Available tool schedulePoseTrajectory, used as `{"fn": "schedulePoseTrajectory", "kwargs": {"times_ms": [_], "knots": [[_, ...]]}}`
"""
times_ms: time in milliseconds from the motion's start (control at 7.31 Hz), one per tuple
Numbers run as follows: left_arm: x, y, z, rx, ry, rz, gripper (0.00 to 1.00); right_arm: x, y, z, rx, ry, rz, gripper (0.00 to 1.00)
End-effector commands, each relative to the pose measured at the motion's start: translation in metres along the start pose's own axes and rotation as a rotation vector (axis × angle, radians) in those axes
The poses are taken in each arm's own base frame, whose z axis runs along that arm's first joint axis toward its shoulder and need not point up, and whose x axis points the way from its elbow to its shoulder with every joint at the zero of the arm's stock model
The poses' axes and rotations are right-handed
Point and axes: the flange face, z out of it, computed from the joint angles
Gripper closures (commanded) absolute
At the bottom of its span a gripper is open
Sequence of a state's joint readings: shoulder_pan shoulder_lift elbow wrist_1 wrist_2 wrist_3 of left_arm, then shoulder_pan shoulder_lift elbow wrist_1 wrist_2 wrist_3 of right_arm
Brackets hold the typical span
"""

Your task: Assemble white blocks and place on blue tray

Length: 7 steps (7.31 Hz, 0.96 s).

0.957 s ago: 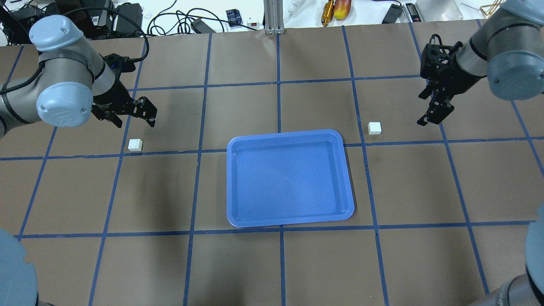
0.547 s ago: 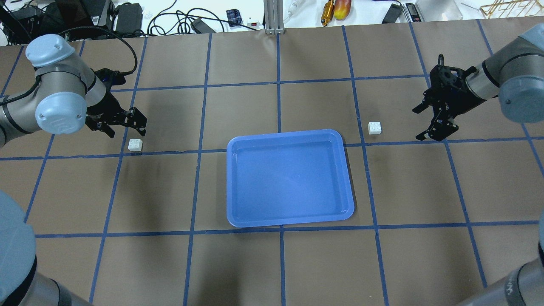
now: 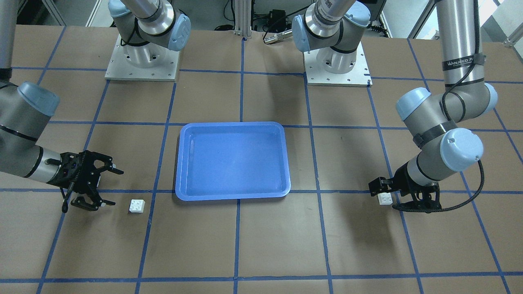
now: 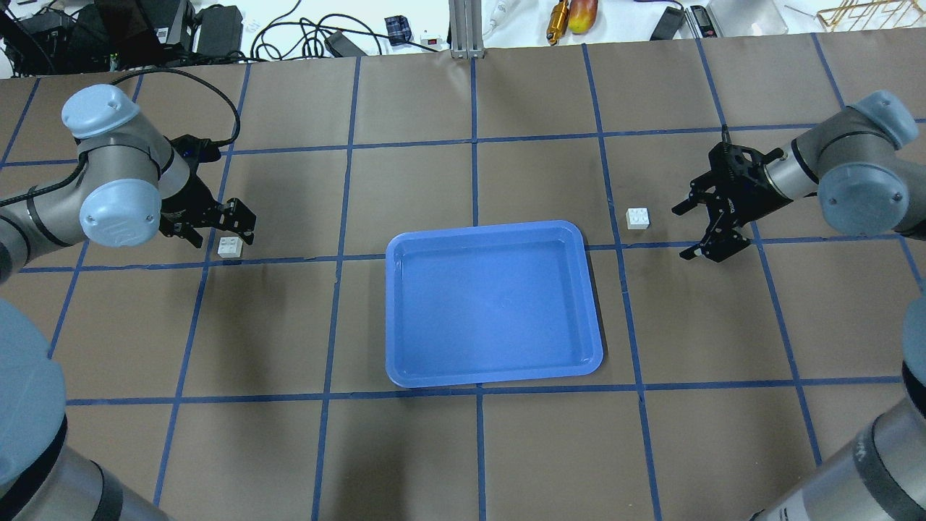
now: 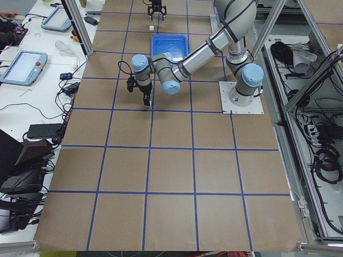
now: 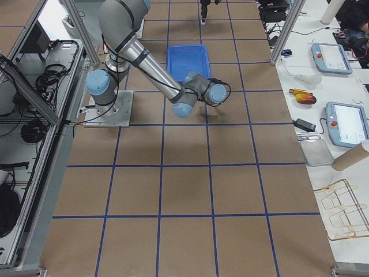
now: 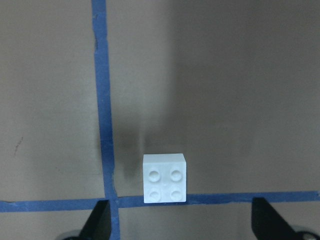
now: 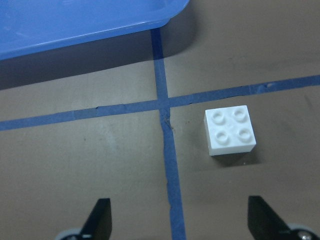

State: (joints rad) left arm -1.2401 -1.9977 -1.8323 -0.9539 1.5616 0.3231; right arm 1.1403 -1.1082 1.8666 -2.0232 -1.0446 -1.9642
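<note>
white blocks (image 4: pixel 230 247) apart, flanking blue tray (image 4: pixel 492 378)

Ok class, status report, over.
Left end effector open, at left block. Right end effector open, short of right block. Blocks apart, off tray. No obstacles seen.

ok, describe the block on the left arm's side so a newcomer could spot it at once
Start at the blue tray mid-table and go toward the robot's left side. The white block lies right by the open left hand. Unlike the other white block across the tray, its edge overlaps a blue tape line.
</note>
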Motion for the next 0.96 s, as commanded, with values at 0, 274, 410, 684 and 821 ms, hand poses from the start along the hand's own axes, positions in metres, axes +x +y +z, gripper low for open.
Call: {"fn": "schedulePoseTrajectory", "kwargs": {"times_ms": [0,274,410,684,821], "knots": [[-0.001,0.000,0.013,-0.014,0.003,-0.002,0.00,0.020,0.007,0.012,0.018,0.061,-0.022,0.06],[-0.002,-0.002,0.014,-0.012,0.006,-0.002,0.38,0.022,-0.011,0.021,0.014,0.047,-0.044,0.06],[-0.002,-0.002,0.016,-0.016,0.007,0.000,0.48,0.021,-0.020,0.028,0.014,0.036,-0.054,0.06],[-0.002,-0.002,0.019,-0.022,0.008,0.000,0.69,0.021,-0.021,0.031,0.015,0.033,-0.056,0.07],[-0.002,-0.003,0.017,-0.018,0.006,0.000,0.81,0.020,-0.022,0.031,0.015,0.032,-0.059,0.13]]}}
